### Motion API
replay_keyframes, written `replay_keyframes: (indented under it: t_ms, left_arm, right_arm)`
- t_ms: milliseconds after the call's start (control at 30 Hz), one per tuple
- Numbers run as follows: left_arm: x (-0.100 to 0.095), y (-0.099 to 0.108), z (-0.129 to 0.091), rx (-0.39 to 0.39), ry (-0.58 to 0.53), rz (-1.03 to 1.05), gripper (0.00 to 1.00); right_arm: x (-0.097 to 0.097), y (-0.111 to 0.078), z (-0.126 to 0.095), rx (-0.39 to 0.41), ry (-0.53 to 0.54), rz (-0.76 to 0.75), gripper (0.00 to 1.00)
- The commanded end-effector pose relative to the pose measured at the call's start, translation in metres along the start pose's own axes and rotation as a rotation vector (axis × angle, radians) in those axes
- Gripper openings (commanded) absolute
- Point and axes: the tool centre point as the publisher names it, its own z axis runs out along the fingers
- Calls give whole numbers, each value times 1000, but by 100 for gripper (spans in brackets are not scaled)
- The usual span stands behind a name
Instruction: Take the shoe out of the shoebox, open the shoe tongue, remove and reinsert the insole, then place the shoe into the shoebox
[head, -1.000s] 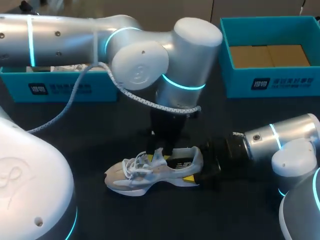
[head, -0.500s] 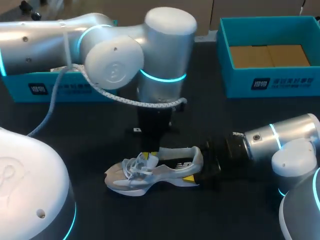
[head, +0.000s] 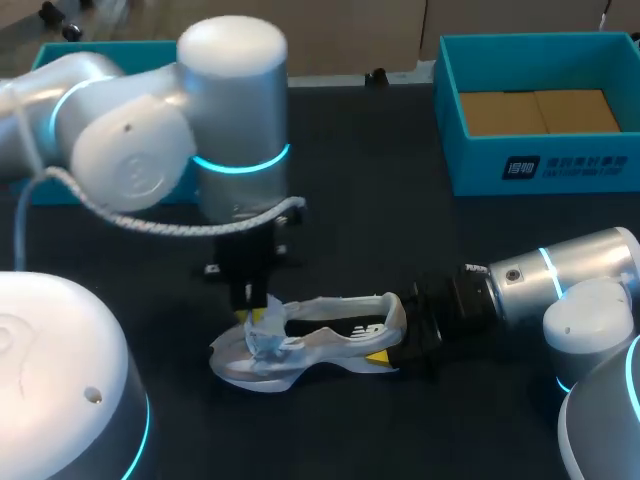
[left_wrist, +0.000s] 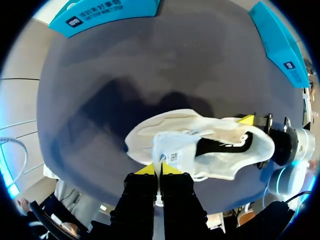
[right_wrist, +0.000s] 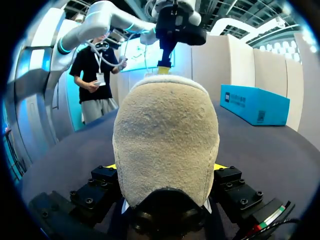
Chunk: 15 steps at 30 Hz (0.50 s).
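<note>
- R arm came in low from the near right corner, lying almost flat over the table.
- R gripper was clamped on the shoe at its heel. The wrist cam had the heel filling the space between the fingers, w/ a yellow tip showing on each side.
- The shoe, white/grey, was out on the dark table, near the front middle, outside both boxes. Its toe pointed to my left and its heel to my right, opening up.
- L gripper came straight down onto the shoe's front part, fingers pressed together and pinching the edge of the tongue, which stood lifted off the laces.
- L arm towered over that spot, a braided cable hanging round it.
- Far right: open teal shoebox, well apart from the shoe, w/ brown cardboard inside.
- Far left: a second teal box, mostly hidden behind L arm.
</note>
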Motion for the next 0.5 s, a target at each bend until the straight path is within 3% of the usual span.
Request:
replay_keyframes:
  t_ms: [33,367,500]
  left_arm:
    - [-21,2,20,-5,424,1,0]
    - [-27,-2,40,-25,384,-2,0]
    - [-31,0,37,-17,380,9,13]
  right_arm:
    - [1,-1,3,4,-2,0,0]
    - [1,-1,3,4,-2,0,0]
    - [1,-1,3,4,-2,0,0]
